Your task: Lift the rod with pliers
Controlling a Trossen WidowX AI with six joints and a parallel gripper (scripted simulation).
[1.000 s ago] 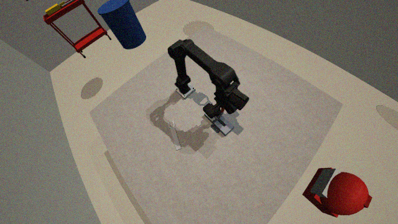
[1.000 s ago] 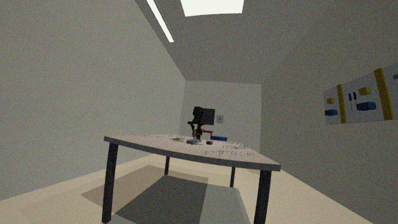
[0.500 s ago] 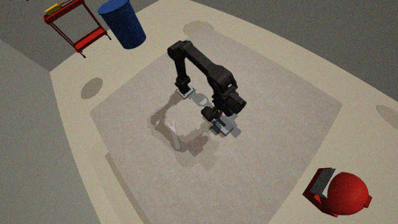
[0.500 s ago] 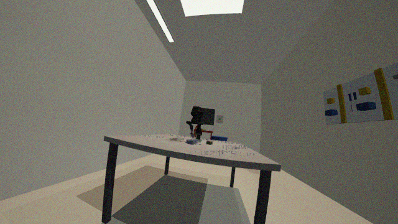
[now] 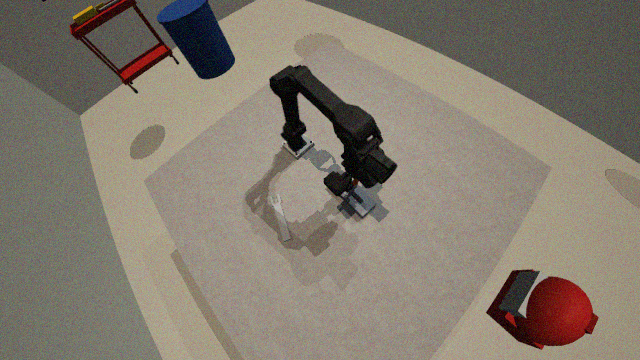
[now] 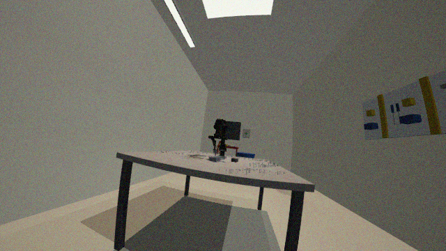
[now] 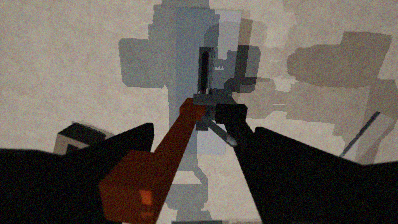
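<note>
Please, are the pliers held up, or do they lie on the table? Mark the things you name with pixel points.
Held up: the pliers (image 5: pixel 355 183) (image 6: pixel 219 148) (image 7: pixel 172 135) stand between the fingers of the claw (image 5: pixel 354 184) (image 6: pixel 217 142) (image 7: pixel 204 131), above the slotted block (image 5: pixel 368 206) (image 6: pixel 215 159) (image 7: pixel 230 27).

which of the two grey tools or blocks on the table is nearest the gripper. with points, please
The slotted block (image 5: pixel 368 204) (image 6: pixel 216 159) (image 7: pixel 189 65), with the narrow dark slot; the slender wrench (image 5: pixel 283 222) (image 7: pixel 361 137) lies farther off.

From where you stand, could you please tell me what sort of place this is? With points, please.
Probably a workshop or training room: a pegboard (image 6: pixel 402 109) with blue and yellow items hangs on the wall, and a red tool cart (image 5: pixel 145 64) and a blue barrel (image 5: pixel 202 45) stand beyond the table (image 5: pixel 425 240) (image 6: pixel 216 174).
</note>
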